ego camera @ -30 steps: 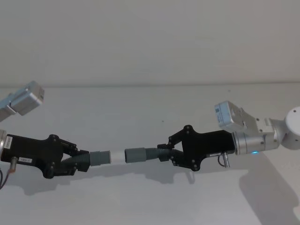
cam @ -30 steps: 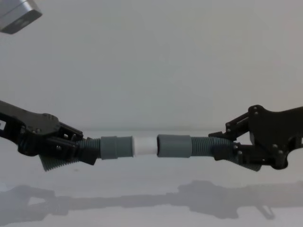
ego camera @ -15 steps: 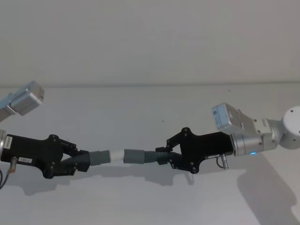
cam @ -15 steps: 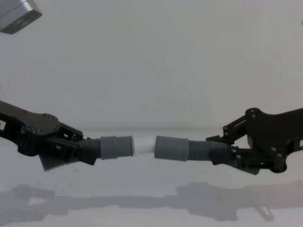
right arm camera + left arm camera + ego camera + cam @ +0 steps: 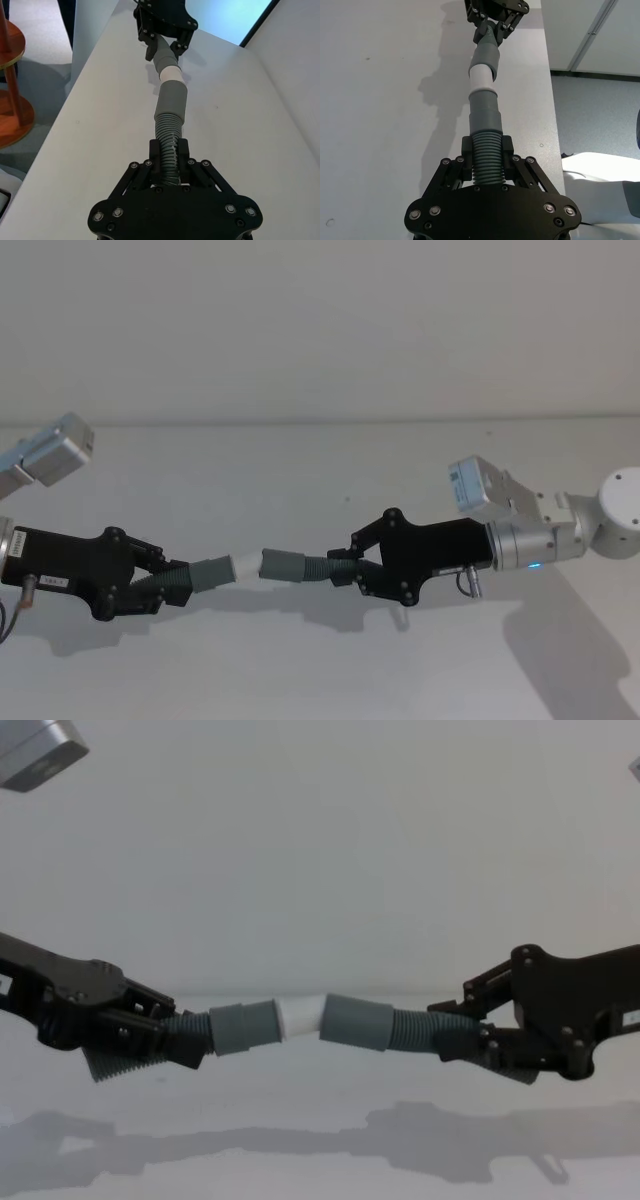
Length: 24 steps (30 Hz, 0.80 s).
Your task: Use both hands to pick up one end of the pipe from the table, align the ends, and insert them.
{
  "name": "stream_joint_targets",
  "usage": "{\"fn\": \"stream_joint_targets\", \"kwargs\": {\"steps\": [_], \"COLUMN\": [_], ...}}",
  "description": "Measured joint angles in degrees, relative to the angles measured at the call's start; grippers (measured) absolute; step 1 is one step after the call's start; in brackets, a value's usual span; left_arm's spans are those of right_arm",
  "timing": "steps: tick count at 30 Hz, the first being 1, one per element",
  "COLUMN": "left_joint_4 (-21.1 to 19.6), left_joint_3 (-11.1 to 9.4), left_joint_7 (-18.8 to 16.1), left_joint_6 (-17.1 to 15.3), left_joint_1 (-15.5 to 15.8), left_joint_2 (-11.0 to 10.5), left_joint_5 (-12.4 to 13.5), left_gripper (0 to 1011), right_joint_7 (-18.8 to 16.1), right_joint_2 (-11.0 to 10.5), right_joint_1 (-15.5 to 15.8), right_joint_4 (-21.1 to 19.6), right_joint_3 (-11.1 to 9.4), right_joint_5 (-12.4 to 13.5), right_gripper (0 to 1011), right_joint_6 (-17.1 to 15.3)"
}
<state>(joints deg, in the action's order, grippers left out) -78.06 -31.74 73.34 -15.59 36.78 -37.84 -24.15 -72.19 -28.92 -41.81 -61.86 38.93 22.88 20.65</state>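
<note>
Grey corrugated hose pcs held above table [image 5: 300, 455] mid-span. L gripper [image 5: 168, 580] clenched on short pc [image 5: 225, 1029], R gripper [image 5: 345, 568] on longer pc [image 5: 385, 1025]; white tip [image 5: 300, 1015] entering socket [image 5: 355, 1022], slightly kinked, for insertion.

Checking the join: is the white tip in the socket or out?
Partly in. The white tip meets the socket mouth at an angle, most of its length still bare between the collars.

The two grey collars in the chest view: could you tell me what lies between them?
In the chest view, the white cylindrical tip spans the gap between the left piece's collar and the wider socket collar. Its far end meets the socket's mouth at a slight angle.
</note>
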Motion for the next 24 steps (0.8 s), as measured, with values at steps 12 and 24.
{"fn": "stream_joint_targets", "kwargs": {"steps": [12,24], "left_joint_4": [0.0,0.0], "left_joint_3": [-0.01,-0.01], "left_joint_7": [0.01,0.0], "left_joint_6": [0.0,0.0], "left_joint_1": [0.0,0.0], "left_joint_2": [0.01,0.0], "left_joint_5": [0.0,0.0], "left_gripper": [301,301], "right_joint_7": [1.02,1.5], "right_joint_2": [-0.24,-0.45], "right_joint_1": [-0.25,-0.42], "right_joint_4": [0.62,0.65], "right_joint_3": [0.07,0.35], "right_joint_5": [0.33,0.85], "right_gripper": [178,178], "right_joint_6": [0.35,0.49]}}
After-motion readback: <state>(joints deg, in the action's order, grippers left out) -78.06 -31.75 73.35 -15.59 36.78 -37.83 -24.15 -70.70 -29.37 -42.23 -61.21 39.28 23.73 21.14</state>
